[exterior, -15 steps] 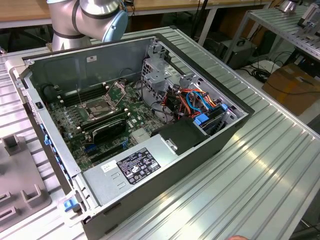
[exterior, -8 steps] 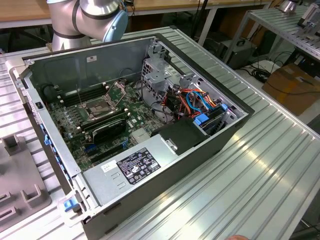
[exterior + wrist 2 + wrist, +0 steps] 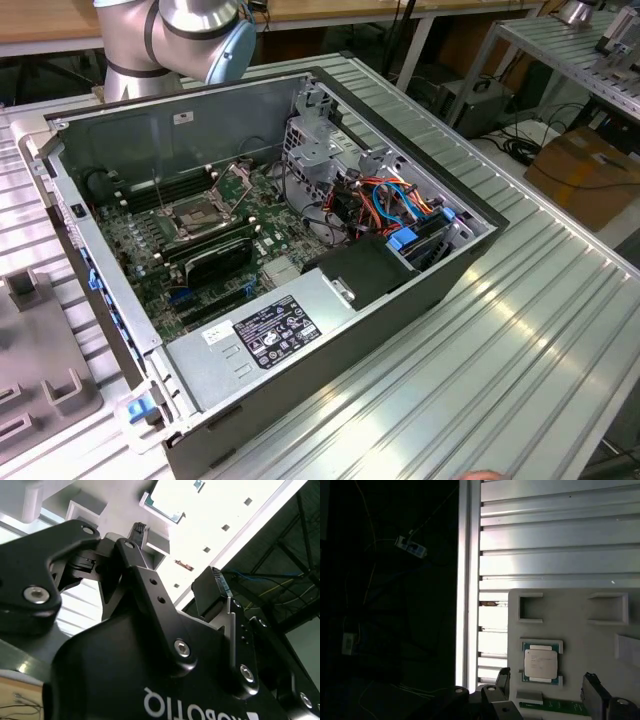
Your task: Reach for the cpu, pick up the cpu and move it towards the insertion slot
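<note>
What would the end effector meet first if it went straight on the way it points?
Probably the cpu, seated in its grey holder plate, lined up with the open end effector; depth is unclear.

The arm (image 3: 175,35) was cut off at the exterior view's upper edge. The gray tray (image 3: 50,340) ran off that view's left edge. The socket (image 3: 200,215) interior was too small to tell.

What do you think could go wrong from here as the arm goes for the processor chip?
1. The chip sits between raised lips of its grey holder; the open pincer near it might catch a lip or grip off-centre and tilt it.
2. The socket lies inside the computer case, among thin levers and a raised steel plate; the chip might knock them on the way in.
</note>
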